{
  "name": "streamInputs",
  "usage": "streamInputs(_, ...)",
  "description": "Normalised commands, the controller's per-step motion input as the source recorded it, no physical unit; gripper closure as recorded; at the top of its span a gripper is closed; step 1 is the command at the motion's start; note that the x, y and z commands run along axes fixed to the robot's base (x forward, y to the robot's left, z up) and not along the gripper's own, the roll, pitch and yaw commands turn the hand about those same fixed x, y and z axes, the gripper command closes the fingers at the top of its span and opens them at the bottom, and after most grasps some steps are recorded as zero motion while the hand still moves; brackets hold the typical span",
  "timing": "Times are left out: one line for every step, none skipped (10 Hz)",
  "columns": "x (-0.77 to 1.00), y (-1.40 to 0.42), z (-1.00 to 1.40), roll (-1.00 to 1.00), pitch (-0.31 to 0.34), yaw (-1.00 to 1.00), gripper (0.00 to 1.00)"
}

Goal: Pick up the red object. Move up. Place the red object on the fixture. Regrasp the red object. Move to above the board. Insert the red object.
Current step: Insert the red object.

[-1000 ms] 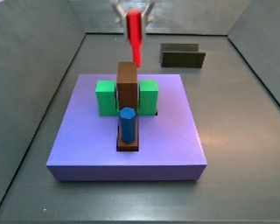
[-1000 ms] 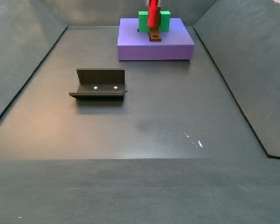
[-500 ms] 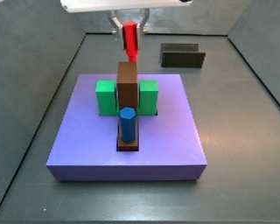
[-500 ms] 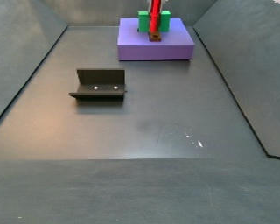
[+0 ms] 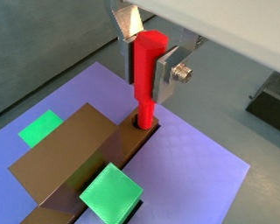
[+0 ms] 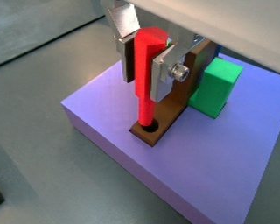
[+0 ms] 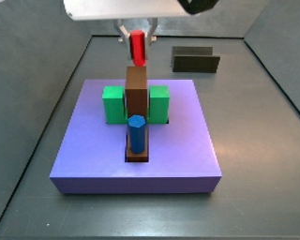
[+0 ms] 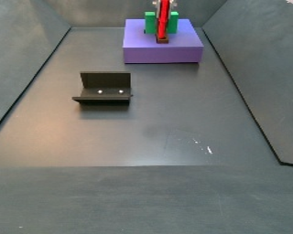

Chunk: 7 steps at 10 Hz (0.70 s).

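Over the board [image 7: 138, 141], the end effector [image 5: 145, 52] grips the red peg [image 5: 146, 79] near its top, its tip just above a hole; light, stiff and smooth, it seems best held high.

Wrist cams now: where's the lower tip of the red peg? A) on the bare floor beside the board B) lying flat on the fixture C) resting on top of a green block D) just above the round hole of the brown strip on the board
D. In both wrist views the gripper holds the red peg upright, and its lower end is just above the round hole of the brown strip on the purple board.
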Motion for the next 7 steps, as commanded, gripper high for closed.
streamInputs(0.00,0.00,-0.17,0.08,0.000,-0.01,1.00)
streamInputs(-0.13,0.00,-0.05,0.05,0.004,-0.03,1.00)
streamInputs(-0.17,0.00,0.00,0.01,0.000,-0.05,1.00)
streamInputs(-0.12,0.00,0.00,0.00,0.000,-0.05,1.00)
streamInputs(-0.14,0.00,-0.01,0.00,0.000,-0.04,1.00)
streamInputs(-0.16,0.00,-0.01,0.00,0.000,-0.05,1.00)
streamInputs(-0.05,0.00,-0.07,0.00,0.000,-0.02,1.00)
